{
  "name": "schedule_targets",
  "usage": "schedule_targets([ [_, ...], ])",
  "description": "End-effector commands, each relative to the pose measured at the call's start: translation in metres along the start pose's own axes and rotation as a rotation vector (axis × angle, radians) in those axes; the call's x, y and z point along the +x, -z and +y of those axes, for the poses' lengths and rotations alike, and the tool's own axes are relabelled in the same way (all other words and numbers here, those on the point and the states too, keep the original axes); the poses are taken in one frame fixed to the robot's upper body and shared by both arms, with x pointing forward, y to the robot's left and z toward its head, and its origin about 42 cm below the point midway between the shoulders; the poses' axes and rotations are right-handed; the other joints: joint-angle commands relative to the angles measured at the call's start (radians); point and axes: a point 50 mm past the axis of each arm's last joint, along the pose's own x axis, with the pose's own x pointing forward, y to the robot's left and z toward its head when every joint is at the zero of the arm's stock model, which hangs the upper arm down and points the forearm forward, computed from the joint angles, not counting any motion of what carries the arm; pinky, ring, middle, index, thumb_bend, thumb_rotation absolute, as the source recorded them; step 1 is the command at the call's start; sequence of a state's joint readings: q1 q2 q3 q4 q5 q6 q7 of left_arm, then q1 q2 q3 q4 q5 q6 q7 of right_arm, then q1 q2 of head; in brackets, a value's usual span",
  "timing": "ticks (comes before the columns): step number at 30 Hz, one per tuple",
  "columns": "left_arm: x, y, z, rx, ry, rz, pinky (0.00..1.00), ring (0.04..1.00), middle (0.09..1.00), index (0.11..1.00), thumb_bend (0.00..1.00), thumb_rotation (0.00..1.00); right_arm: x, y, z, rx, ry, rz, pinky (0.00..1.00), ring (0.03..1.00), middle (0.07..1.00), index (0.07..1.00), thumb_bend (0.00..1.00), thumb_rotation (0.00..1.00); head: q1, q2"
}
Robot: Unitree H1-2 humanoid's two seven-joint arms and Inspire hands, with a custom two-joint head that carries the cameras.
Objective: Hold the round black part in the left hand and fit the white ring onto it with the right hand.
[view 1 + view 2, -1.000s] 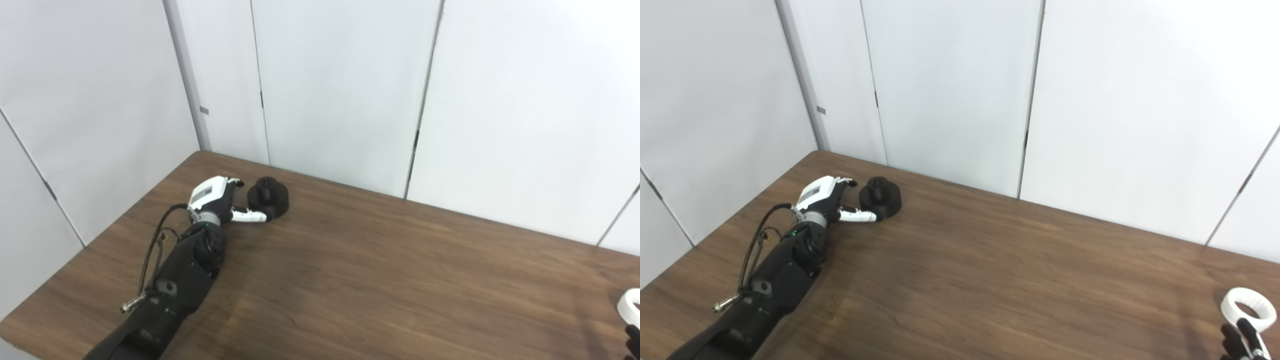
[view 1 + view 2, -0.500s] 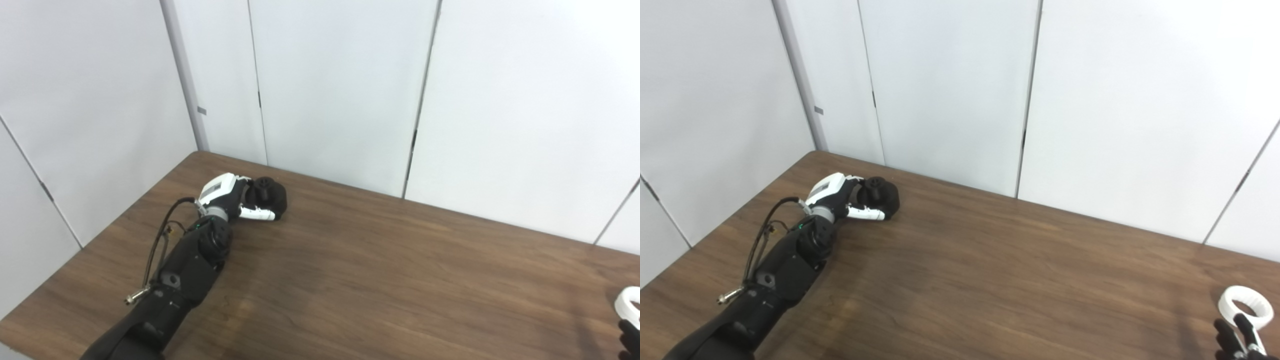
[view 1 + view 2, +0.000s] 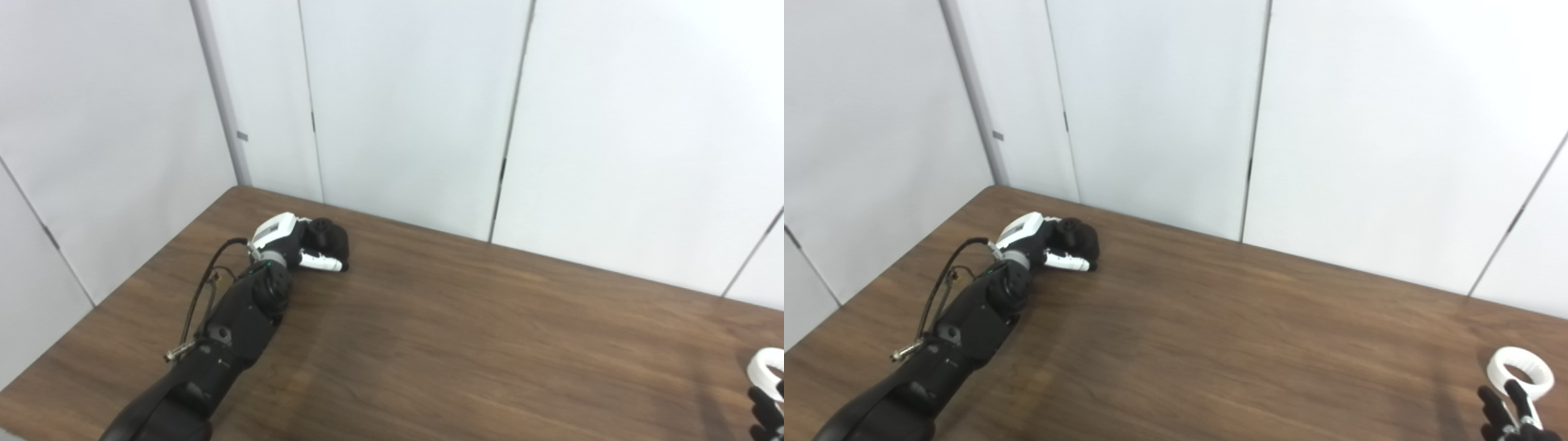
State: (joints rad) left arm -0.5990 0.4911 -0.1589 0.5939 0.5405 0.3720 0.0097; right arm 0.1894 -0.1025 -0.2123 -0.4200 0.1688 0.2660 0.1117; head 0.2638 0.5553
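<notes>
Left hand (image 3: 286, 239) closed around round black part (image 3: 331, 242); right hand (image 3: 1510, 413), fingers spread, beside white ring (image 3: 1519, 372).

The left arm stretches far forward across the table (image 3: 465, 343), its left hand (image 3: 293, 242) closed around the round black part (image 3: 331, 240) near the table's far left corner. The right hand (image 3: 1510, 411) barely shows at the table's near right edge, fingers apparently spread, just beside the white ring (image 3: 1520, 372)
</notes>
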Motion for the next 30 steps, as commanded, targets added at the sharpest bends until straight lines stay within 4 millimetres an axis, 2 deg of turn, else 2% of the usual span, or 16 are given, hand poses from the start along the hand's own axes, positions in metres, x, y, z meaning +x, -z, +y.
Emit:
schedule_targets([
  [1, 0.01, -0.024, 0.035, -0.001, -0.099, -0.063, 1.0, 1.0, 0.963, 0.846, 1.0, 0.4, -0.027, 0.004, 0.0, -0.005, 0.016, 0.025, 1.0, 0.983, 0.925, 0.991, 0.78, 1.0, 0.001, 0.002],
  [7, 0.011, -0.026, 0.032, 0.004, -0.106, -0.056, 1.0, 0.98, 0.931, 0.815, 1.0, 0.39, -0.027, 0.003, -0.001, 0.001, 0.015, 0.02, 1.0, 0.988, 0.928, 0.999, 0.76, 1.0, 0.001, 0.005],
  [10, 0.01, -0.026, 0.03, -0.016, -0.125, -0.05, 1.0, 0.96, 0.894, 0.742, 1.0, 0.36, -0.027, 0.003, -0.002, 0.005, 0.015, 0.019, 1.0, 0.989, 0.929, 1.0, 0.76, 1.0, 0.003, 0.007],
  [12, 0.01, -0.025, 0.027, -0.046, -0.149, -0.051, 1.0, 0.943, 0.861, 0.66, 1.0, 0.32, -0.028, 0.003, -0.002, 0.004, 0.017, 0.022, 1.0, 0.992, 0.934, 1.0, 0.77, 1.0, 0.005, 0.008],
  [13, 0.01, -0.024, 0.026, -0.07, -0.165, -0.049, 1.0, 0.924, 0.825, 0.587, 0.97, 0.24, -0.028, 0.003, -0.003, 0.004, 0.018, 0.022, 1.0, 0.995, 0.937, 1.0, 0.76, 1.0, 0.005, 0.009],
  [14, 0.01, -0.023, 0.025, -0.098, -0.182, -0.051, 1.0, 0.919, 0.816, 0.567, 0.95, 0.21, -0.027, 0.002, -0.003, 0.004, 0.017, 0.022, 1.0, 0.995, 0.938, 1.0, 0.76, 1.0, 0.006, 0.01],
  [15, 0.011, -0.022, 0.023, -0.118, -0.197, -0.051, 1.0, 0.916, 0.807, 0.526, 0.74, 0.14, -0.027, 0.002, -0.003, 0.003, 0.017, 0.022, 1.0, 0.997, 0.939, 1.0, 0.76, 1.0, 0.006, 0.01],
  [17, 0.011, -0.02, 0.022, -0.137, -0.217, -0.052, 0.98, 0.903, 0.789, 0.489, 0.57, 0.07, -0.027, 0.002, -0.003, 0.001, 0.015, 0.021, 1.0, 0.995, 0.941, 1.0, 0.76, 1.0, 0.007, 0.01],
  [20, 0.012, -0.018, 0.021, -0.116, -0.224, -0.056, 0.97, 0.895, 0.786, 0.48, 0.53, 0.05, -0.026, 0.002, -0.004, -0.01, 0.013, 0.022, 1.0, 0.999, 0.942, 1.0, 0.76, 1.0, 0.008, 0.012],
  [30, 0.012, -0.012, 0.023, -0.083, -0.217, -0.044, 0.93, 0.876, 0.771, 0.481, 0.52, 0.05, -0.027, 0.001, -0.003, -0.004, 0.009, 0.031, 1.0, 1.0, 0.95, 1.0, 0.76, 1.0, 0.0, 0.019],
])
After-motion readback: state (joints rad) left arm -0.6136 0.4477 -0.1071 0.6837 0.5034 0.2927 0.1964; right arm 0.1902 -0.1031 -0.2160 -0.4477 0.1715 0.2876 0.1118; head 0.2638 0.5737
